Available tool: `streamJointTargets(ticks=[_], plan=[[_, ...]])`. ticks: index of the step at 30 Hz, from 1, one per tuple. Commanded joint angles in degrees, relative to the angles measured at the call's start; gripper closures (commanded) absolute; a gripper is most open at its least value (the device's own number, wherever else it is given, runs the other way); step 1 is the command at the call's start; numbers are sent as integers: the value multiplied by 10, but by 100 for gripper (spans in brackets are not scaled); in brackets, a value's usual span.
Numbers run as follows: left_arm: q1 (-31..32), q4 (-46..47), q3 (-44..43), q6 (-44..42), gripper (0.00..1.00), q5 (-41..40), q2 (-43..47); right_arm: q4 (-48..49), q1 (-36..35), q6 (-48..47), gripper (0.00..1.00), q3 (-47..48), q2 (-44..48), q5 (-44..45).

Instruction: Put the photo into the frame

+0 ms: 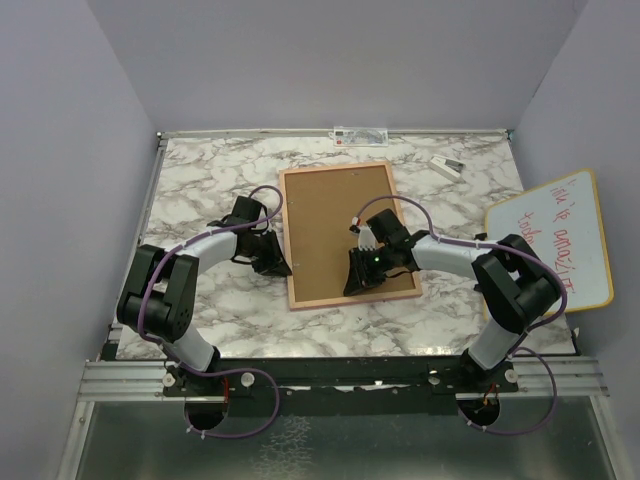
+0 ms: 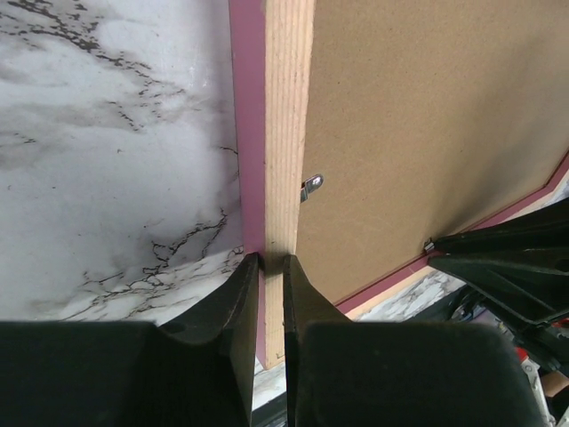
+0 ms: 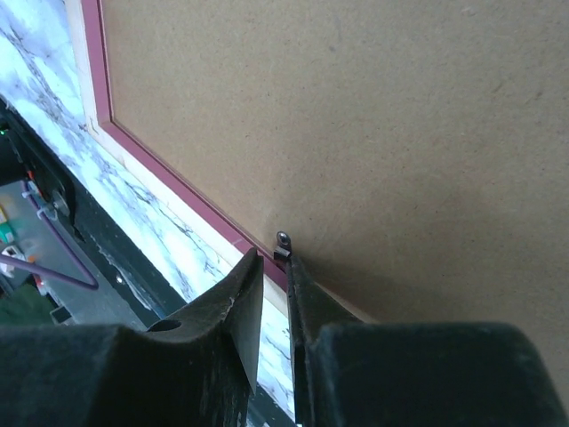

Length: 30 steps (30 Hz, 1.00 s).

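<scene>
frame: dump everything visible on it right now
The frame lies face down on the marble table, slightly skewed. It has a light wood rim, pink edging, a brown backing board filling it, and small metal tabs. The left gripper pinches its left rail near the near corner; the right gripper has its tips at one tab.

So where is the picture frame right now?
In the top view the frame lies back-up in the middle of the marble table, between both grippers: the left gripper pinches its left edge, the right gripper sits over its near right part.
</scene>
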State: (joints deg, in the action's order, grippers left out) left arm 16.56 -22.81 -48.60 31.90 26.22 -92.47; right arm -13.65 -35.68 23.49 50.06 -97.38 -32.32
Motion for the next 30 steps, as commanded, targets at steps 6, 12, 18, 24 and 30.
streamJointTargets(ticks=[6, 12, 18, 24, 30], plan=[[8, 34, 30, 16, 89, -24, -23, -2, -11, 2, 78, -3, -20, -41], [8, 34, 32, 16, 89, -32, -18, -1, -13, 19, 76, 6, -11, -16], [8, 25, 20, 3, 87, -50, -2, -45, -11, 35, 72, 24, 66, 98], [8, 22, -23, -19, 63, -66, 27, -42, 3, 62, 69, 58, 122, 277], [6, 23, -99, -37, 31, -72, 19, -23, 54, 104, 63, 161, 38, 367]])
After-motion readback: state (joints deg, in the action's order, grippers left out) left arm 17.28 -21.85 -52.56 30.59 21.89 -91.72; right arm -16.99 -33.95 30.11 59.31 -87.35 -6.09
